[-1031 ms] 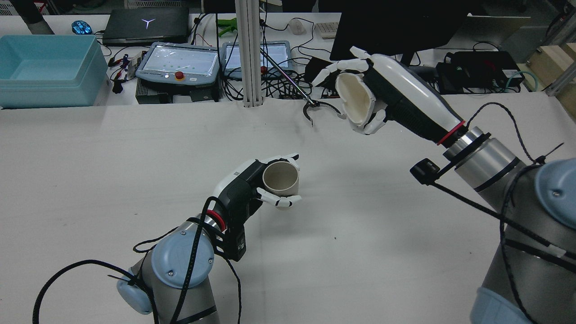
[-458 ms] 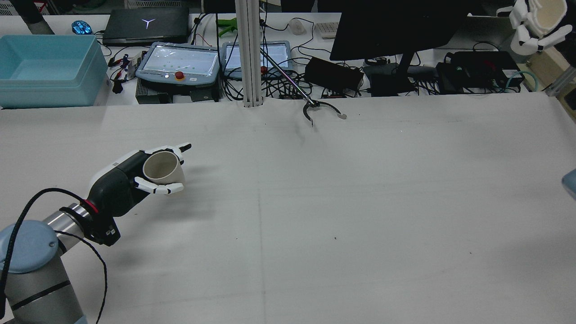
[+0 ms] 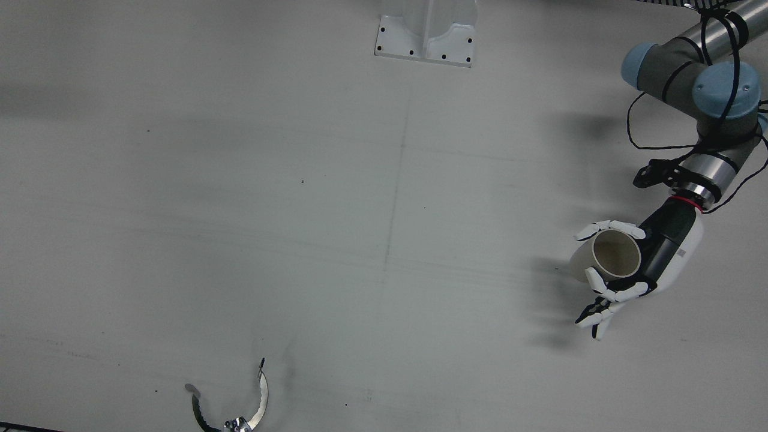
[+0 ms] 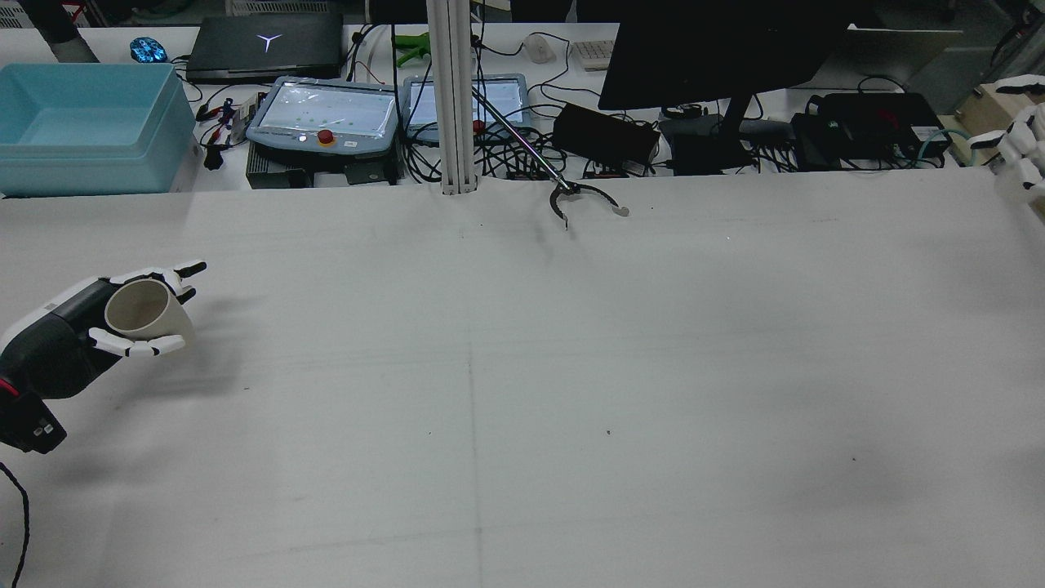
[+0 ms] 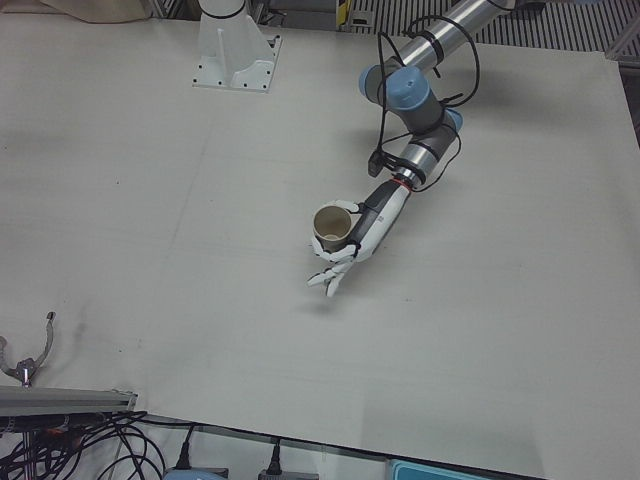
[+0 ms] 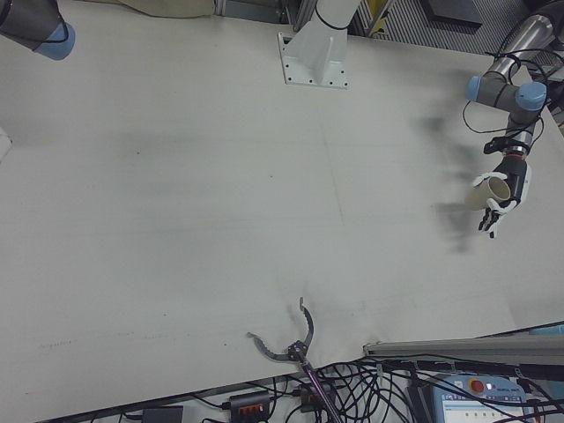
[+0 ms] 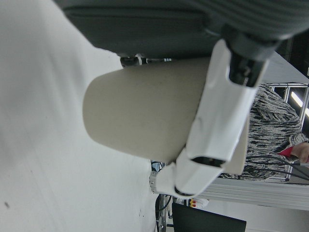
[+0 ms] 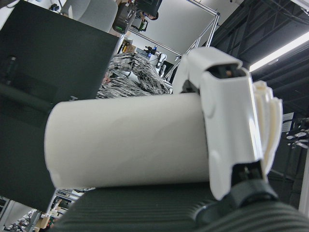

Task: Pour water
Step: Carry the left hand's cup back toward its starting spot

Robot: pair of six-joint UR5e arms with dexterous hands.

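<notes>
Here we judge the pour itself to be over and the step in hand to be carrying the two cups apart and setting them down. The left hand (image 4: 82,331) is wrapped around a beige cup (image 4: 145,310), held upright well above the tabletop (image 3: 300,240) over its left half, mouth up and looking empty from the front view. To finish well, we would keep that cup level, lower it until its base meets the tabletop, and only then loosen the fingers (image 3: 612,293), so it does not tip. The right hand (image 4: 1020,151) barely shows at the far right edge of the rear view; its own camera shows it clamped on a white cup (image 8: 130,140), well apart from the other cup. Whether any water remains in either cup we cannot tell. Compared with a second ago, the left hand has swung from mid-table far out to the left with its cup, and the right hand, then raised and tilted over the centre, has gone off to the right. A long reacher tool (image 4: 584,200) lies untouched at the far edge.
</notes>
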